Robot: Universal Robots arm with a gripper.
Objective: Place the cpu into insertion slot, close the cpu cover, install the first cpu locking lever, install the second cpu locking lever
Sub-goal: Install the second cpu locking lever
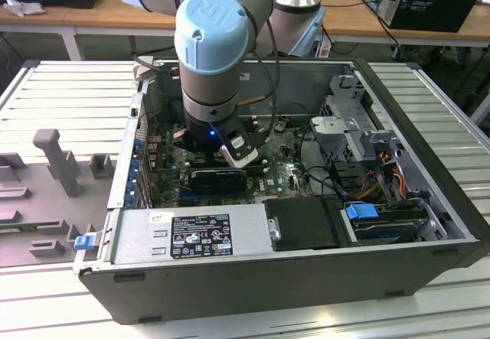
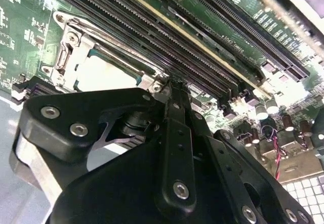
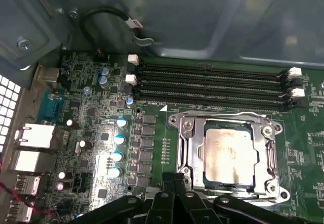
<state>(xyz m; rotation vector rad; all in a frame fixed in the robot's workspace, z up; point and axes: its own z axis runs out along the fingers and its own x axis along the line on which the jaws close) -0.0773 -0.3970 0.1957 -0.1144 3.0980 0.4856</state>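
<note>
Cpu [image 3: 229, 155] seated in insertion slot [image 3: 188, 153], cpu cover [image 3: 268, 155] shut over it, lower right of first wrist view; levers' state unclear; gripper [image 3: 174, 187] clenched, grasping nothing

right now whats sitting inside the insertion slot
The cpu lies flat in the insertion slot, its pale face showing through the window of the cpu cover, which lies closed over its edges. The socket contacts underneath are hidden by the chip.
</note>
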